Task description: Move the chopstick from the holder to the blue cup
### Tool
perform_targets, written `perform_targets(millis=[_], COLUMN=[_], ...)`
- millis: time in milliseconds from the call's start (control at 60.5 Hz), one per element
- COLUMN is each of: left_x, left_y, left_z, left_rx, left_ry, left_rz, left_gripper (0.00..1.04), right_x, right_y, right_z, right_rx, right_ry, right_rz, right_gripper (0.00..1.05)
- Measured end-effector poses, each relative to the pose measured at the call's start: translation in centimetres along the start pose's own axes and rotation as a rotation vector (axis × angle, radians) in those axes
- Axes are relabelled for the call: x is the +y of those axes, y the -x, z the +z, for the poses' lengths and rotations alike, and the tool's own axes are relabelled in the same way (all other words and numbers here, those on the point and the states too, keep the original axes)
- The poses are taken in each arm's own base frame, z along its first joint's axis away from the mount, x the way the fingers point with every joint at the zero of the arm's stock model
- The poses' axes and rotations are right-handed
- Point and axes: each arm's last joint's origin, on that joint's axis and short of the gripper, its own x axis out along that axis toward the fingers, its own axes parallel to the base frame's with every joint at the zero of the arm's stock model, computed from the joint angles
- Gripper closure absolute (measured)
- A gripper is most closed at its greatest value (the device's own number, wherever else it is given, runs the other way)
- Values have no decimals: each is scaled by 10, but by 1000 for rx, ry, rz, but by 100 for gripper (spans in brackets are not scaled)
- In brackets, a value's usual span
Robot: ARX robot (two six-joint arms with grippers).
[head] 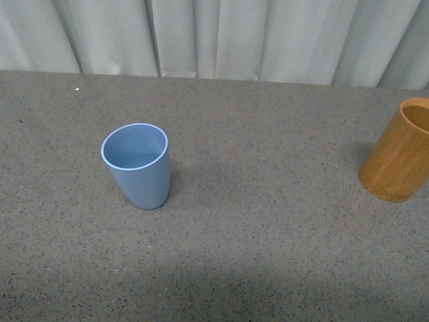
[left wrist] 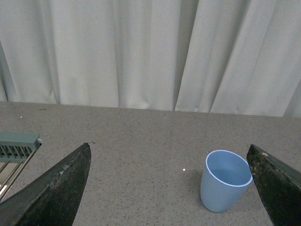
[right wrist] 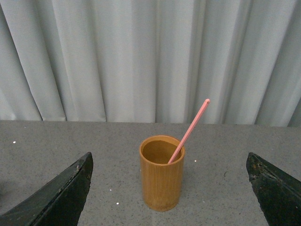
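a slim pink chopstick leans steeply in the round bamboo holder on the speckled grey bench, dead ahead of the right arm's jaws, spread wide and empty; the pale blue plastic cup stands well apart, nearer the left arm's jaws, likewise spread and empty.

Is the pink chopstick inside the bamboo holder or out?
Inside. The pink chopstick leans on the rim of the cylindrical bamboo holder, lower end hidden.
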Motion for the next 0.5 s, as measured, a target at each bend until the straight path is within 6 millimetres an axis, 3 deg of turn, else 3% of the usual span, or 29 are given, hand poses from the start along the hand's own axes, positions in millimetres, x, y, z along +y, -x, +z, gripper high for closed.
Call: perform_targets(millis=[496], left_x=[0], left_y=[0], left_z=[0], left_rx=[0], left_ry=[0], left_rz=[0], left_gripper=[7], right_x=[0], right_y=[0], right_z=[0], right_rx=[0], right_ry=[0], right_rz=[0], right_gripper=[10])
